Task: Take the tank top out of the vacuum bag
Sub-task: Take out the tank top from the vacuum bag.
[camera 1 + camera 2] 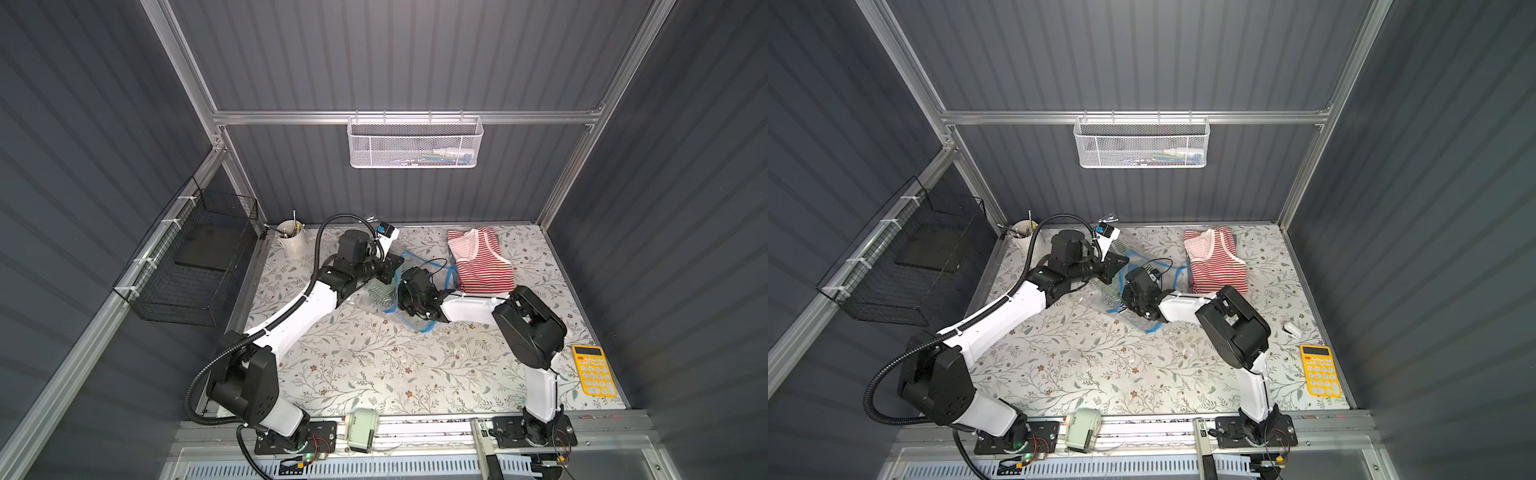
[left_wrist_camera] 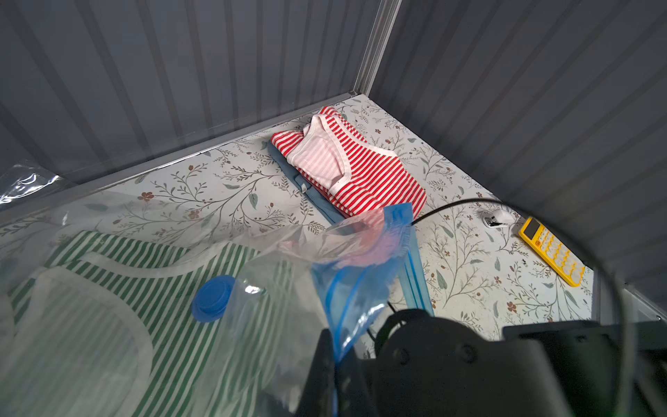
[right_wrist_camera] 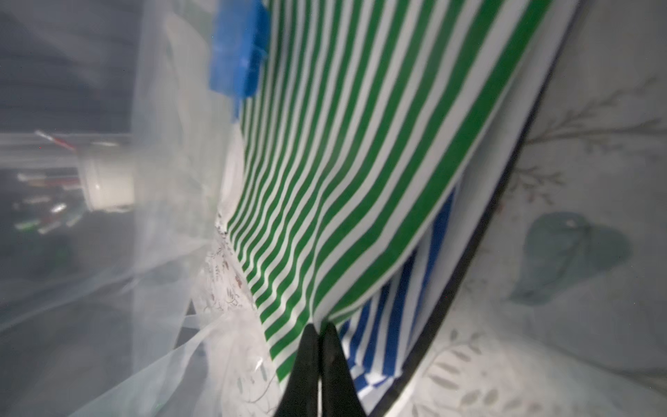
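Observation:
The clear vacuum bag (image 1: pixel 374 297) lies crumpled mid-table, its blue zip strip (image 2: pixel 408 245) lifted and its round blue valve cap (image 2: pixel 213 298) facing up. A green-and-white striped tank top (image 2: pixel 108 289) lies inside it. My left gripper (image 2: pixel 335 361) is shut on the bag's blue-edged mouth and holds it up; in a top view the left gripper (image 1: pixel 394 266) sits at the bag's far edge. Reaching into the bag's mouth, my right gripper (image 3: pixel 319 326) is shut on the hem of the green striped tank top (image 3: pixel 343 162). A blue striped cloth (image 3: pixel 397 325) lies beneath it.
A red-and-white striped tank top (image 1: pixel 482 262) lies folded on a blue garment (image 2: pixel 310 187) at the back right. Also here: a yellow calculator (image 1: pixel 593 370) at the right edge, a small white item (image 1: pixel 1292 329), a white cup (image 1: pixel 291 241) back left, and a black wire basket (image 1: pixel 195 270) on the left wall.

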